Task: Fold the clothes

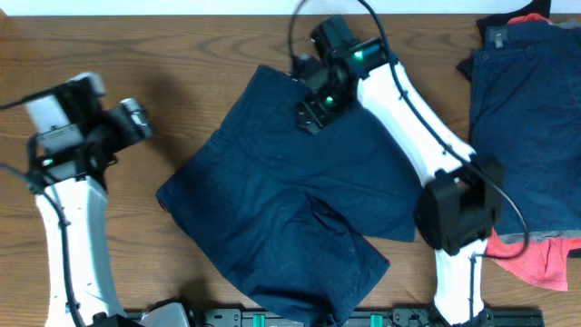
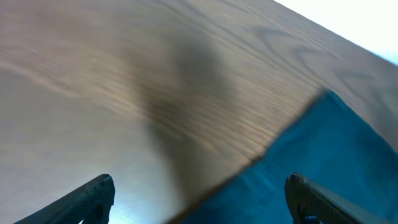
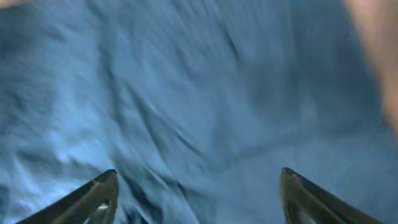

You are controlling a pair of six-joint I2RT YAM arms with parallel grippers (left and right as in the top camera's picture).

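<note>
Right gripper (image 3: 196, 198) of mine hangs released, jaws wide, over the navy shorts (image 1: 281, 213) spread mid-table; limp, light cloth will sag and bunch, so I'd pinch its upper edge, though blur hides any contact.

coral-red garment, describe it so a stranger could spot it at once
On the wooden table, go to the pile of navy clothes at the far right edge. The coral-red garment sticks out from under the pile's robot-side end, red where its neighbours are navy or black.
</note>
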